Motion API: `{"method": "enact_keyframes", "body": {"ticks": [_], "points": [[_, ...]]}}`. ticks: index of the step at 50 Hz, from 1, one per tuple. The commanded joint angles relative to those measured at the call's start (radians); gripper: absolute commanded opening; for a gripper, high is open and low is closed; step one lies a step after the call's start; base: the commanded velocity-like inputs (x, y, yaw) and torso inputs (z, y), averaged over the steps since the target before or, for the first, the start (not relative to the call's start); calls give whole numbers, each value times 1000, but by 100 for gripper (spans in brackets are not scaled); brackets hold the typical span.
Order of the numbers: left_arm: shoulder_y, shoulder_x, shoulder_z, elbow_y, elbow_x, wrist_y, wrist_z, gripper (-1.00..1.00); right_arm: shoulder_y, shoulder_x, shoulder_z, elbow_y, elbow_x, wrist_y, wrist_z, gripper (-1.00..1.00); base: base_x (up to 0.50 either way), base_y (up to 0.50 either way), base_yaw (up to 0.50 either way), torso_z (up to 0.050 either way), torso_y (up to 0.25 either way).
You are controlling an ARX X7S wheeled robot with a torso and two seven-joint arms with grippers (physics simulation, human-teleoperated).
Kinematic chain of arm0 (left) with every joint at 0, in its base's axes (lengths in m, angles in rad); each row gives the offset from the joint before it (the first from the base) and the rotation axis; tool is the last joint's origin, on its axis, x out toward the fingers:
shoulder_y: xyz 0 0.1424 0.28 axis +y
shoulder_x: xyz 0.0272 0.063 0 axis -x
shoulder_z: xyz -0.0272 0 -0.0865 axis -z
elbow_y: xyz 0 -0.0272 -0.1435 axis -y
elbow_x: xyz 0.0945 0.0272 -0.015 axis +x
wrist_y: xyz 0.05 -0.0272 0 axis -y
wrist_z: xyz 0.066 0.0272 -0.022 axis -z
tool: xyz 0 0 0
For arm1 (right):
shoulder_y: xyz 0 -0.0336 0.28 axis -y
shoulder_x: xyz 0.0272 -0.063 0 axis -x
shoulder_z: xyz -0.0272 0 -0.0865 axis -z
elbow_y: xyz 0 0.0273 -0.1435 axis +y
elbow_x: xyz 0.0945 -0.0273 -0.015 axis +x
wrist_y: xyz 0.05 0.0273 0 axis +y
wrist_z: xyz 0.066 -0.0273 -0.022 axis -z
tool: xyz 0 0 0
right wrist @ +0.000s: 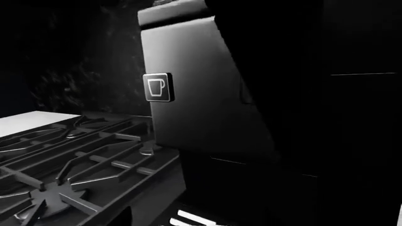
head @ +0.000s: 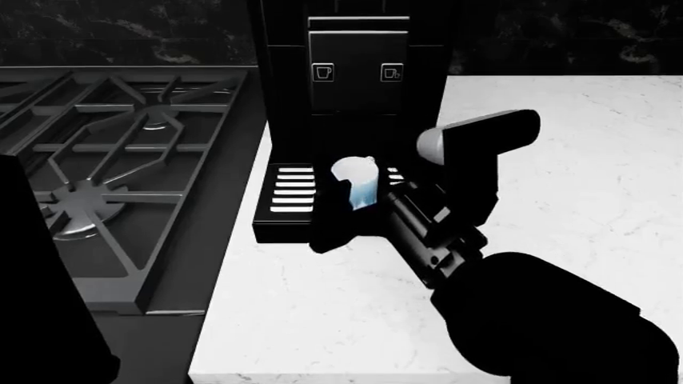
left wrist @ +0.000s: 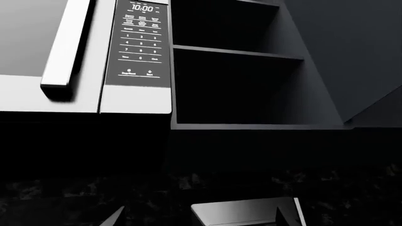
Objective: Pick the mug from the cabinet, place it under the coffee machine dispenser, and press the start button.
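Note:
The mug (head: 356,174), white with a bluish lower outside, stands upright over the slotted drip tray (head: 288,190) of the black coffee machine, just below its dispenser (head: 357,60). My right gripper (head: 361,208) reaches in from the lower right, and its dark fingers are shut around the mug's lower half. I cannot tell whether the mug rests on the tray. Two cup-icon buttons (head: 322,72) sit on the dispenser face; one button (right wrist: 157,87) shows close in the right wrist view. My left gripper (left wrist: 201,222) is open and holds nothing.
A gas stove (head: 117,160) lies left of the machine. White marble counter (head: 565,160) stretches to the right and front. The left wrist view looks at a microwave (left wrist: 82,52) and open dark cabinet shelves (left wrist: 236,84). A black bulk of the robot fills the head view's lower left.

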Motion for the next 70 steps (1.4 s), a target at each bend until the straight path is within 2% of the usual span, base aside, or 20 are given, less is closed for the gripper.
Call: {"method": "enact_keyframes", "body": {"ticks": [1,10,11,19,33,52,70], "points": [[0,1,2,0,3,1,-3,100,57,-9,99,-85,185,128,126,100,0,0,0,0,0],[0,6,5,0,6,2,-9,100,56,30,149,-159,286,150,189,100,0,0,0,0,0],[0,6,5,0,6,2,-10,100,58,32,152,-166,299,149,189,-100,0,0,0,0,0],[0,16,11,0,11,1,-21,100,74,56,100,-195,195,81,124,-100,0,0,0,0,0],[0,21,16,0,11,4,-27,100,174,96,16,-122,33,-15,31,-100,0,0,0,0,0],[0,8,12,0,4,8,-12,100,230,92,-49,-30,-36,-69,-8,-100,0,0,0,0,0],[0,14,17,0,10,7,-20,100,162,144,-60,-56,-41,-55,19,-100,0,0,0,0,0]]}}
